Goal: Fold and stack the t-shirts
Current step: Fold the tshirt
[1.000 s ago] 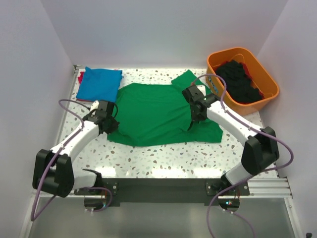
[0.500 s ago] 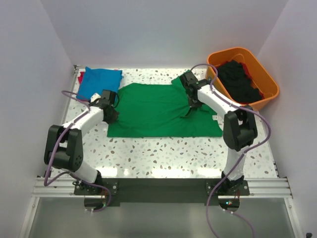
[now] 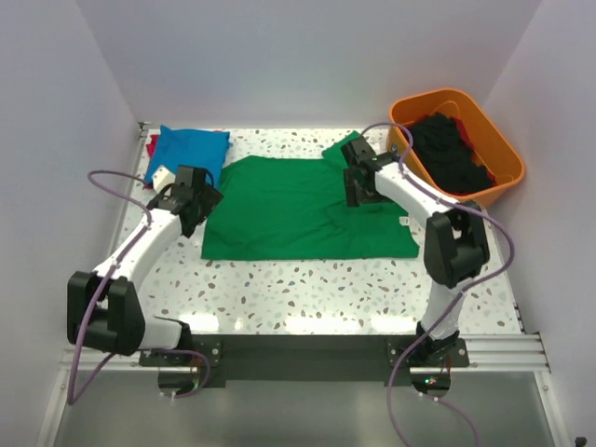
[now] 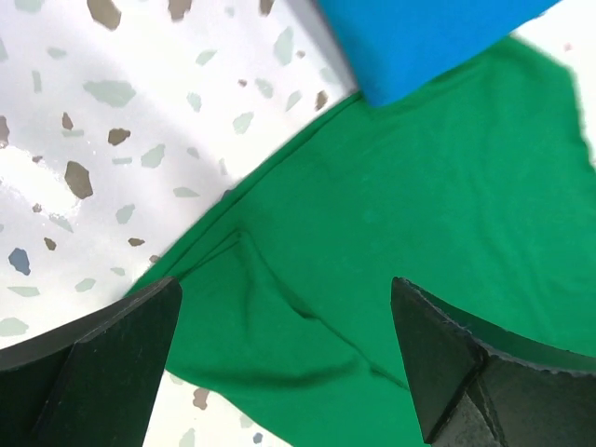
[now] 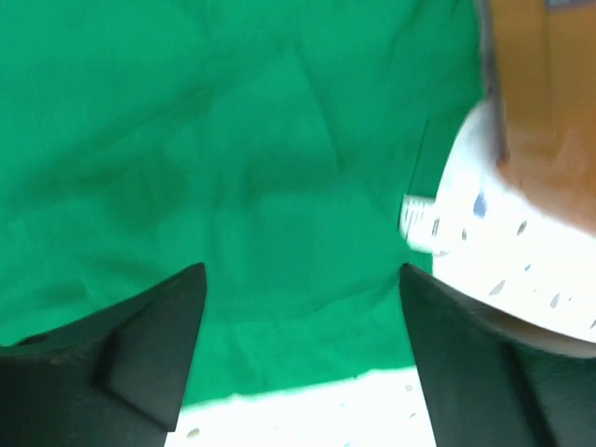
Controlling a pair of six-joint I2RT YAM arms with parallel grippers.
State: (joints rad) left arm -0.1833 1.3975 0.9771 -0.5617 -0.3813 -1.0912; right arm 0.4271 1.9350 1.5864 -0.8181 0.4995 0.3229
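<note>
Green shirt (image 3: 307, 209) spread flat at centre of frame on speckled table (image 3: 307, 289), white label (image 3: 404, 221) at right edge. Left gripper (image 3: 191, 200) over shirt's left edge, fingers (image 4: 102, 363) wide apart, holding nothing. Right gripper (image 3: 358, 186) over shirt's upper right, near sleeve, fingers (image 5: 121, 363) likewise spread, empty. Folded blue shirt (image 3: 186, 156) upper left, corner touching green cloth, red shirt (image 3: 151, 144) peeking from beneath. Black shirts (image 3: 447, 149) heaped in orange tub (image 3: 501, 140), upper right.
</note>
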